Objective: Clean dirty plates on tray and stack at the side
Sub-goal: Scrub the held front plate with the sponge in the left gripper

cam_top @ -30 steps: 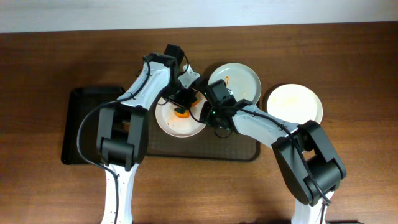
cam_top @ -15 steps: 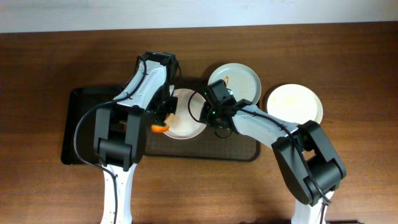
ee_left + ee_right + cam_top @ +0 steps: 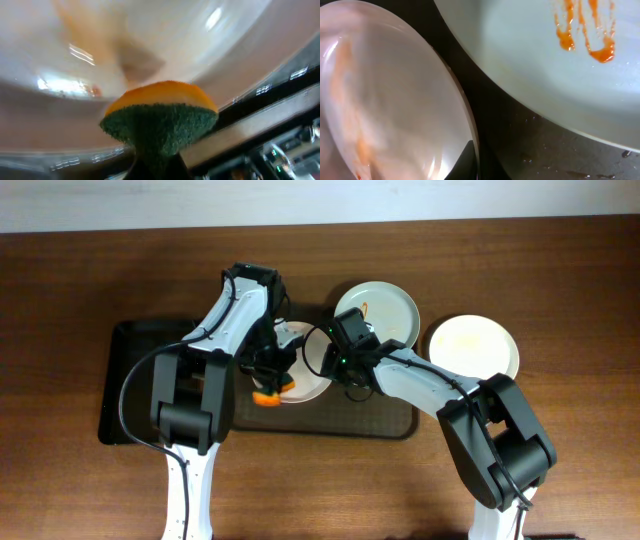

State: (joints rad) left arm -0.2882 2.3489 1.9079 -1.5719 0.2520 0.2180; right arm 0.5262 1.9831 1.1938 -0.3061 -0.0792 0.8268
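A white plate (image 3: 303, 370) smeared with faint orange sauce sits at the left of the dark brown tray (image 3: 345, 420). My right gripper (image 3: 329, 361) is shut on its right rim; in the right wrist view the rim (image 3: 462, 107) runs between the jaws of my right gripper (image 3: 476, 167). My left gripper (image 3: 268, 380) is shut on an orange and green sponge (image 3: 265, 397), and presses it on the plate's front left edge. The sponge (image 3: 160, 117) shows at the lower middle of the left wrist view against the plate (image 3: 150, 35). A pale greenish plate (image 3: 378, 310) with red streaks (image 3: 590, 40) lies behind on the tray.
A second white plate (image 3: 473, 347), with no sauce showing, lies on the wooden table right of the tray. A smaller black tray (image 3: 130, 385) lies at the left, partly under my left arm.
My left gripper has swept the sponge from the plate's middle to its left side, then to its front left edge. The right gripper has kept its hold on the rim.
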